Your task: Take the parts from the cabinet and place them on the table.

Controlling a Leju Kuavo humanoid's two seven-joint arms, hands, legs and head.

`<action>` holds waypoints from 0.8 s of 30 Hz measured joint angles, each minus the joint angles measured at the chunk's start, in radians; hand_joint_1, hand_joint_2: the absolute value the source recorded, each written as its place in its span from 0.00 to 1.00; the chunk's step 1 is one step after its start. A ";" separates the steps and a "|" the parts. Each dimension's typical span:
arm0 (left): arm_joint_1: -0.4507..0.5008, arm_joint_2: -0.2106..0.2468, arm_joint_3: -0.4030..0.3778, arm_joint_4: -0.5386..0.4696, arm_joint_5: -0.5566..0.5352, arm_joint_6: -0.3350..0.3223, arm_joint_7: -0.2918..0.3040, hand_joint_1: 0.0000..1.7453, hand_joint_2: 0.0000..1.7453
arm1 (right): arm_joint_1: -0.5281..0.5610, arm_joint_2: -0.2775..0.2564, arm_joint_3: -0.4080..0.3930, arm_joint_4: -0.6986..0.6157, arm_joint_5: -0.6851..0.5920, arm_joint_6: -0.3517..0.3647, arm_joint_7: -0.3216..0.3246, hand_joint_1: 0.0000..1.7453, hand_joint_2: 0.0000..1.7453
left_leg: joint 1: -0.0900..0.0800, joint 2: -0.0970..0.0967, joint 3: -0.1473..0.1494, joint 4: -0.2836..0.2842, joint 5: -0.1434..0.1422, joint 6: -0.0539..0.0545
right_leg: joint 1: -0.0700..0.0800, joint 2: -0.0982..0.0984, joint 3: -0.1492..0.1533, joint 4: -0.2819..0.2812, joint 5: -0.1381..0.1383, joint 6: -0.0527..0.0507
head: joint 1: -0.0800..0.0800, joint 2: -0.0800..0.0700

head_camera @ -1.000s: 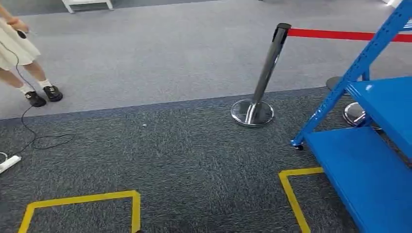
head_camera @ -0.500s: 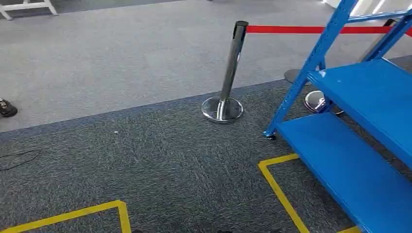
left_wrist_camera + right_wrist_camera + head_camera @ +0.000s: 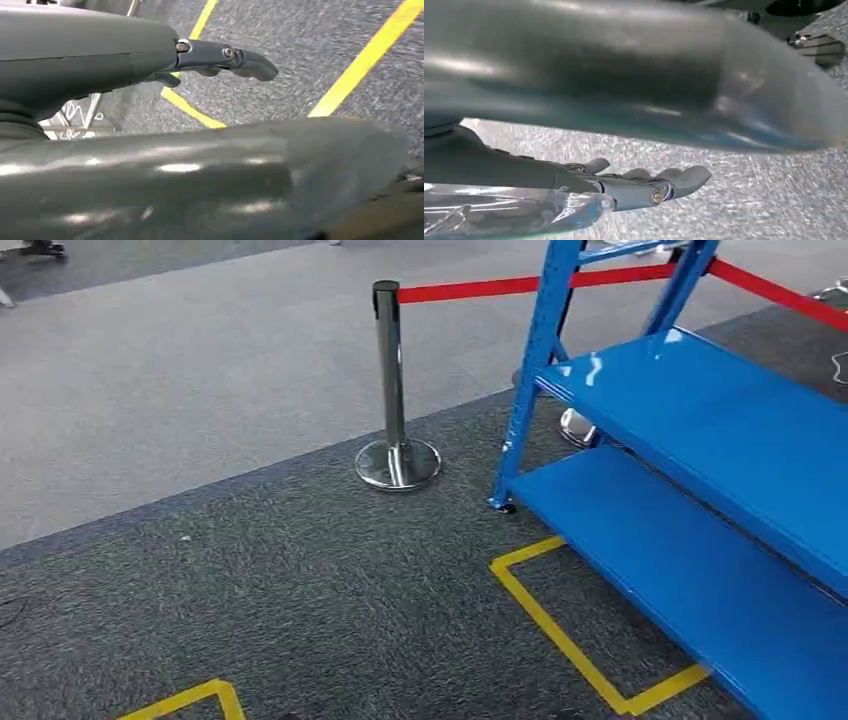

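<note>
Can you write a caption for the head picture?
Blue shelf rack beside a silver barrier post and yellow floor tape.

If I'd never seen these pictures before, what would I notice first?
Probably the big blue shelving rack on the right of the head view, its two shelves bare. Just left of it stands a shiny metal barrier post on the dark carpet, with a red belt running from its top. Yellow tape marks a box outline on the floor in front of the rack.

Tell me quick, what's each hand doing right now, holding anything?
Left hand: open, fingers extended, holding nothing.
Right hand: fingers extended; a clear plastic bag lies against it, but whether it is gripped cannot be told.
</note>
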 joint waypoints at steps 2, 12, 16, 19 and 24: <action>0.002 0.000 0.000 0.000 0.000 0.000 0.000 0.00 0.00 | 0.003 0.000 0.000 0.000 -0.001 0.002 -0.001 0.00 0.00 | 0.004 -0.004 0.029 -0.071 0.069 -0.002 | -0.003 0.026 0.001 0.001 0.002 0.004 | 0.000 0.000; -0.005 0.000 0.001 0.000 -0.001 0.000 -0.003 0.00 0.00 | 0.008 0.000 0.000 0.000 0.000 0.002 0.000 0.00 0.00 | 0.014 -0.031 0.133 -0.306 0.154 0.041 | -0.004 -0.012 -0.081 0.114 -0.056 0.053 | 0.008 0.000; 0.001 0.001 0.002 0.000 -0.001 0.000 -0.003 0.00 0.00 | 0.005 0.000 0.000 0.000 0.000 0.002 0.000 0.00 0.00 | 0.001 0.029 0.135 -0.305 0.149 0.049 | -0.003 -0.032 -0.168 0.310 -0.118 0.050 | 0.008 0.000; -0.001 0.000 0.002 0.000 -0.001 0.000 -0.004 0.00 0.00 | 0.008 0.000 0.000 0.000 0.000 0.002 0.003 0.00 0.00 | 0.000 0.057 0.146 -0.305 0.143 0.043 | 0.003 -0.075 -0.030 0.070 -0.008 0.040 | 0.008 0.000; -0.002 0.000 0.002 0.000 -0.001 0.000 -0.006 0.00 0.00 | 0.003 0.000 0.000 0.000 0.001 0.002 0.004 0.00 0.00 | -0.007 0.104 0.160 -0.311 0.135 0.017 | 0.020 -0.082 -0.014 0.016 -0.014 0.008 | 0.008 0.000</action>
